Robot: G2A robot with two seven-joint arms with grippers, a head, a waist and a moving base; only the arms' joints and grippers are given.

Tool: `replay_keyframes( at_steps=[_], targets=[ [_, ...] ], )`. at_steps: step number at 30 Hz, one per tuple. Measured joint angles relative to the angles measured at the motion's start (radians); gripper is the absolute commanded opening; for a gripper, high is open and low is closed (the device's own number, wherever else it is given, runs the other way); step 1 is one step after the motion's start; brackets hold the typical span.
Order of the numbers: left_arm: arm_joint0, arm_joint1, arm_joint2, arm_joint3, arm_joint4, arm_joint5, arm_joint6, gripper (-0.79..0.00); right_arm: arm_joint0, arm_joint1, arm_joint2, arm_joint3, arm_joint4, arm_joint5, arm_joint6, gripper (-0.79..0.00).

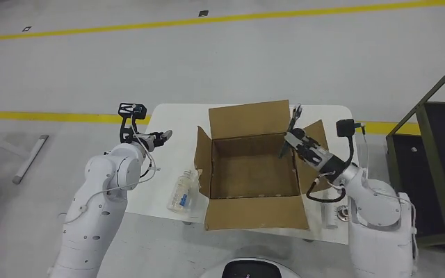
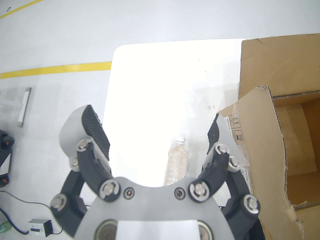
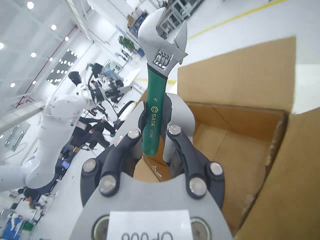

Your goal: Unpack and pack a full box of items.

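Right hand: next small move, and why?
Probably carry the wrench outward past the box wall to the table: the right hand is shut on it over the box's edge, the box looks empty, and a bottle already lies outside.

brown cardboard box point(image 1: 256, 212): one
green-handled steel adjustable wrench point(image 3: 155, 93): one
clear plastic bottle point(image 2: 176, 162): one for certain; whether more lie beside it, cannot tell
white rounded table point(image 1: 174, 118): one
hands: two, left hand point(image 2: 152, 116) and right hand point(image 3: 156, 103)
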Motion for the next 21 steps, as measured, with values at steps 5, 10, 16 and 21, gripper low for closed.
replay_keyframes(
  at_steps=[5,10,16,21],
  targets=[
    [0.0,0.0,0.0,0.0,0.0,0.0,0.0,0.0,-0.079,0.017,0.148,-0.125,0.039,0.021,-0.074,-0.785],
    [0.0,0.0,0.0,0.0,0.0,0.0,0.0,0.0,-0.156,0.029,0.277,-0.144,0.01,0.09,-0.143,-0.785],
    [0.0,0.0,0.0,0.0,0.0,0.0,0.0,0.0,-0.22,0.044,0.359,-0.089,-0.09,0.188,-0.177,-0.785],
    [0.0,0.0,0.0,0.0,0.0,0.0,0.0,0.0,-0.245,0.055,0.334,-0.035,-0.275,0.25,-0.187,-0.785]
  ],
)
